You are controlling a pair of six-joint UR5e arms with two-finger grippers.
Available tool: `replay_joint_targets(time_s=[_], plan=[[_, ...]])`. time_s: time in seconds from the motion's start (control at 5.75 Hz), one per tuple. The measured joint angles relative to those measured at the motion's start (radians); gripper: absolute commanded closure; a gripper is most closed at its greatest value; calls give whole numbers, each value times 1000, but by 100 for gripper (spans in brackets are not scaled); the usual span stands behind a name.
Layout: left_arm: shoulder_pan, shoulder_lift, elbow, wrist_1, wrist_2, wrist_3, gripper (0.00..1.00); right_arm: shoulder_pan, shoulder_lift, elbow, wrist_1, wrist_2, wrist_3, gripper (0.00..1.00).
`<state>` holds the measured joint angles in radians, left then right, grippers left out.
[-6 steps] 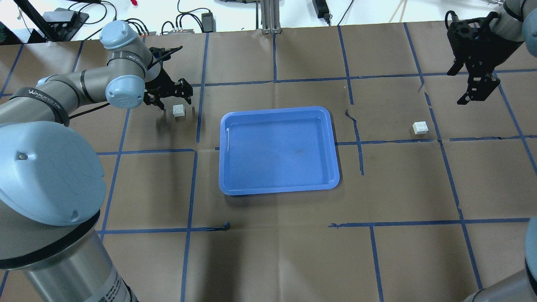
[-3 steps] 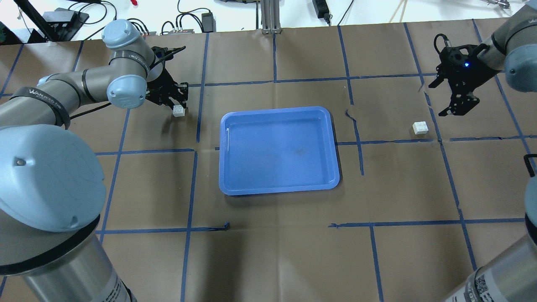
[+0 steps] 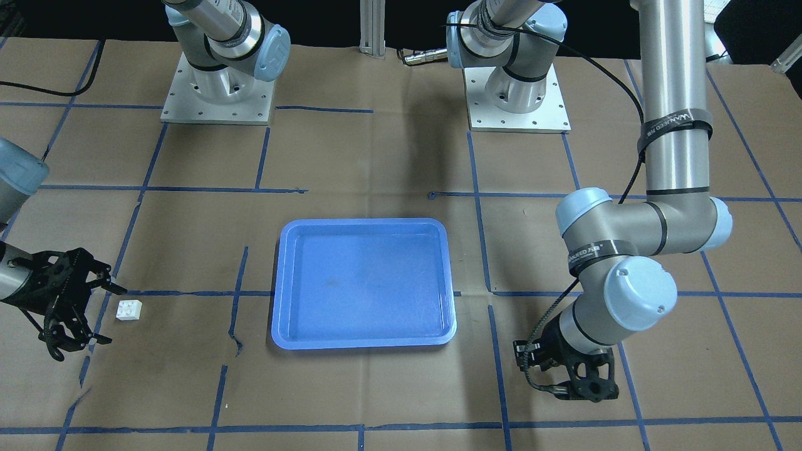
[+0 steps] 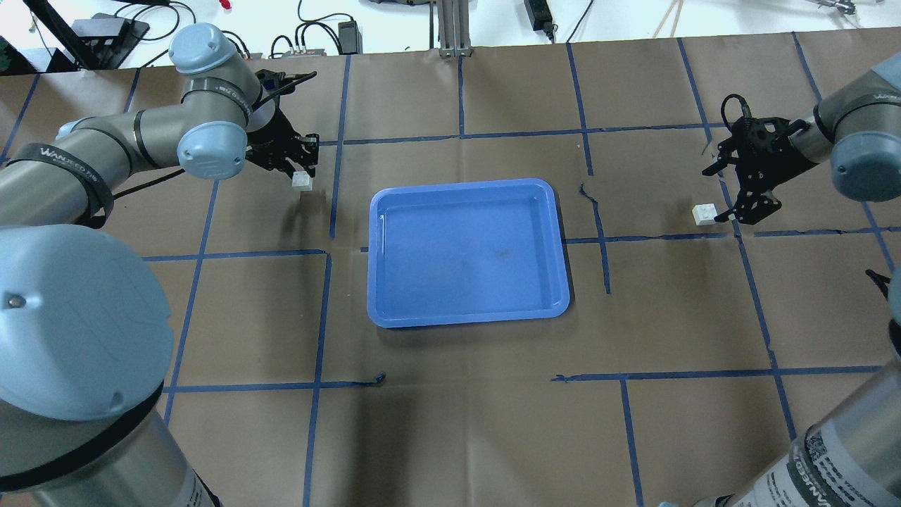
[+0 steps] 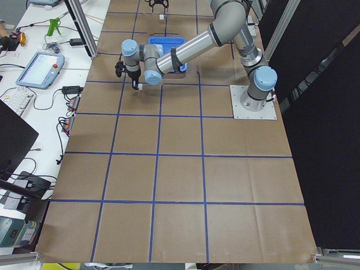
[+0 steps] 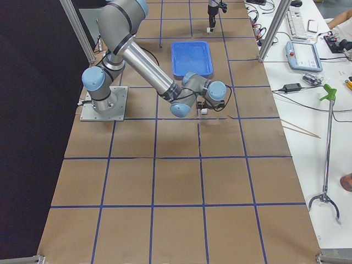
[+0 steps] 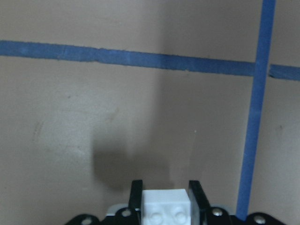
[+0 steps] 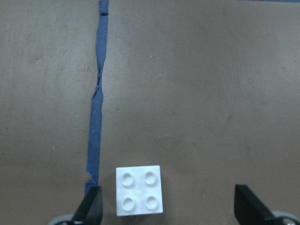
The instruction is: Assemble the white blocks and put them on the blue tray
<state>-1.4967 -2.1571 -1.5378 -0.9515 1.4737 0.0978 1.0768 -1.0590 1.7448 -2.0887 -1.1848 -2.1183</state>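
White block (image 4: 303, 182) sits clamped in the left gripper (image 7: 164, 197), near the blue tray (image 4: 464, 253). The other block (image 8: 139, 190) lies on the table (image 4: 464, 422), by the right gripper (image 8: 171, 211), its fingers spread wide.

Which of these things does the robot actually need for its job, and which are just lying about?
Job: held white block, in left tool; loose white block, by open right tool; blue tray.
Lying about: bench power adapter, handheld control screen, long grabber stick.
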Motion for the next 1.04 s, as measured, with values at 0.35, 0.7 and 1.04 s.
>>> replay_joint_targets(time_s=[0.35, 0.7, 1.04], plan=[[-202, 87, -12, -67, 20, 8, 84, -3, 7, 36, 1, 7, -9, 2], [-321, 93, -39, -107, 70, -7, 84, -4, 7, 38, -2, 5, -27, 21], [-379, 100, -66, -129, 76, 82, 84, -4, 6, 35, -3, 5, -55, 37]])
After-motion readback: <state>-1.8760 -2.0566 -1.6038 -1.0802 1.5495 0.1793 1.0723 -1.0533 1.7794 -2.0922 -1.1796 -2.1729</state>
